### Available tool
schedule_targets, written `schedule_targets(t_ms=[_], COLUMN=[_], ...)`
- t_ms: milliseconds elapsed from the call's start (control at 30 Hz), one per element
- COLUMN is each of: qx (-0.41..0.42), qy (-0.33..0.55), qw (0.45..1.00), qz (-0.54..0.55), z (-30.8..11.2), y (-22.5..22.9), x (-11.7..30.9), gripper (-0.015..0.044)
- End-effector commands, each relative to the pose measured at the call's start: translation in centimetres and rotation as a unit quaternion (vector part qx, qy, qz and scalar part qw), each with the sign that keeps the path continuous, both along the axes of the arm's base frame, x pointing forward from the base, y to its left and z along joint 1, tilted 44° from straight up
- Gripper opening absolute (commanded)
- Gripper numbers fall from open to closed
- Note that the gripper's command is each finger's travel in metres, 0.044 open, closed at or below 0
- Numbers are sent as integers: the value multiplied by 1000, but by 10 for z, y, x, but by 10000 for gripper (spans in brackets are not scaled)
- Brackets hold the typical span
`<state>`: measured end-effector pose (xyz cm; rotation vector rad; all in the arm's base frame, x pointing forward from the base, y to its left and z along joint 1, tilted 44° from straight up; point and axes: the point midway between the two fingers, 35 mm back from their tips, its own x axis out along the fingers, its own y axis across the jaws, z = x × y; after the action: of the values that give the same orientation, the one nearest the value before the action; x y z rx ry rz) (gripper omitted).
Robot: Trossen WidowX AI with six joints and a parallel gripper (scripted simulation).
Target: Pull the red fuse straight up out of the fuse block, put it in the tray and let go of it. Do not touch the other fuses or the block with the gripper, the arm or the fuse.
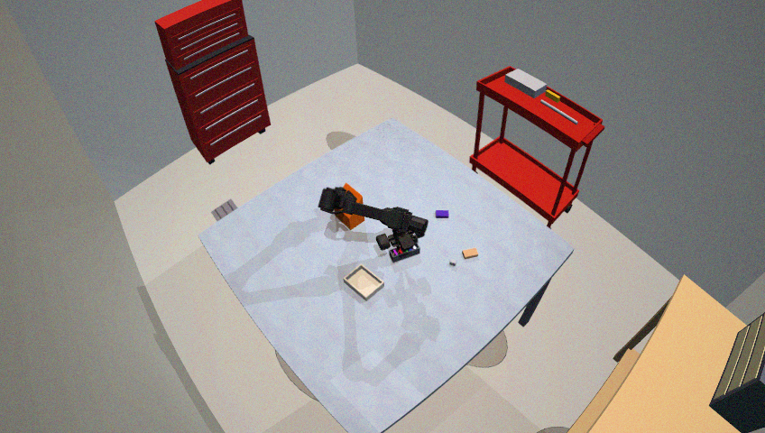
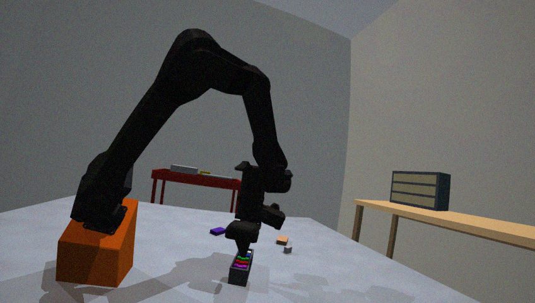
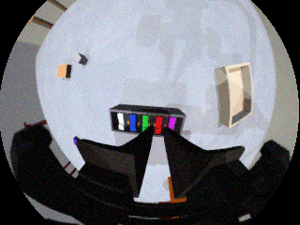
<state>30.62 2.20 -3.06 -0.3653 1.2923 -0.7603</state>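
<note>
The dark fuse block [image 1: 405, 257] [image 2: 238, 276] [image 3: 148, 111] stands on the table with the red fuse [image 2: 241, 262] [image 3: 158, 123] seated in it, between the green fuse [image 3: 145, 122] and the purple fuse [image 3: 172, 123]. Blue [image 3: 132, 122] and white [image 3: 120, 121] fuses are further along. My gripper [image 2: 243, 255] [image 3: 158, 128] points down with its fingers a little apart and nothing between them. Its tips are close to the block, by the red fuse in the wrist view; their exact height and any touch cannot be told. The beige tray [image 1: 373, 290] [image 3: 224, 100] is empty.
A purple block [image 1: 441, 214] [image 2: 217, 231], an orange-tan block [image 1: 469, 253] [image 2: 282, 240] [image 3: 64, 71] and a small grey piece [image 1: 452, 263] [image 2: 287, 249] [image 3: 82, 59] lie beyond the fuse block. The arm stands on an orange base [image 1: 351, 218] [image 2: 88, 259].
</note>
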Motion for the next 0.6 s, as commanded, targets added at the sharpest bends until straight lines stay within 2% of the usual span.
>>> schedule_targets(t_ms=[0, 567], qx=[-3, -3], qy=[4, 4], qw=[1000, 1000], qz=[2, 2], z=[-4, -8], y=[-4, -8], x=[-2, -2], gripper=[74, 74])
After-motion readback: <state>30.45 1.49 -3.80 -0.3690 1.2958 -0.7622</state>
